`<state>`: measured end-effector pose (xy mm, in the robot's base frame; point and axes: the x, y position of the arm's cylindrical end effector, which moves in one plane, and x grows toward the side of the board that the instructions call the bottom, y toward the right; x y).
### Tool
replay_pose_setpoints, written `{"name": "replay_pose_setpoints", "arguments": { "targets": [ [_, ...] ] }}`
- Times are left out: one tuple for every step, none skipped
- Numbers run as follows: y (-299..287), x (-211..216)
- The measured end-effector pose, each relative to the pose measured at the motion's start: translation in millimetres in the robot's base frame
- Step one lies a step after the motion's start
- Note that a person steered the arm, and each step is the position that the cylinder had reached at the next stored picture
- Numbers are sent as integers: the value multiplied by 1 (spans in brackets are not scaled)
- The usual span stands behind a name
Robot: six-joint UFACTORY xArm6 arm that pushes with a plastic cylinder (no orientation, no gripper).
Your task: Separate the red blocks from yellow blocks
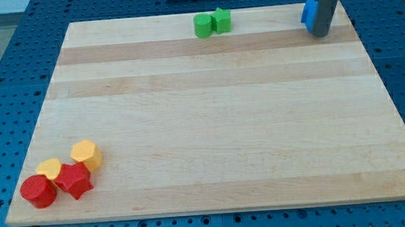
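Observation:
Two red and two yellow blocks lie clustered at the view's bottom left of the wooden board [210, 120]. A red cylinder [38, 192] sits furthest left, a red star-shaped block [74, 180] to its right. A yellow heart-like block [49, 168] touches both red ones from above. A yellow rounded block [87, 154] sits at the cluster's upper right, touching the red star. My tip [319, 32] is at the view's top right, far from the cluster, against a blue block [309, 13].
Two green blocks stand side by side at the view's top centre: a rounded one [203, 25] and a star-like one [221, 19]. The board rests on a blue perforated table [2, 62].

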<state>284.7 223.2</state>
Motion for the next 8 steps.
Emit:
{"name": "replay_pose_setpoints", "arguments": {
  "targets": [
    [0,-7],
    [18,9],
    [63,72],
    [63,158],
    [-6,233],
    [-102,305],
    [-145,332],
    [-159,334]
  ]
}}
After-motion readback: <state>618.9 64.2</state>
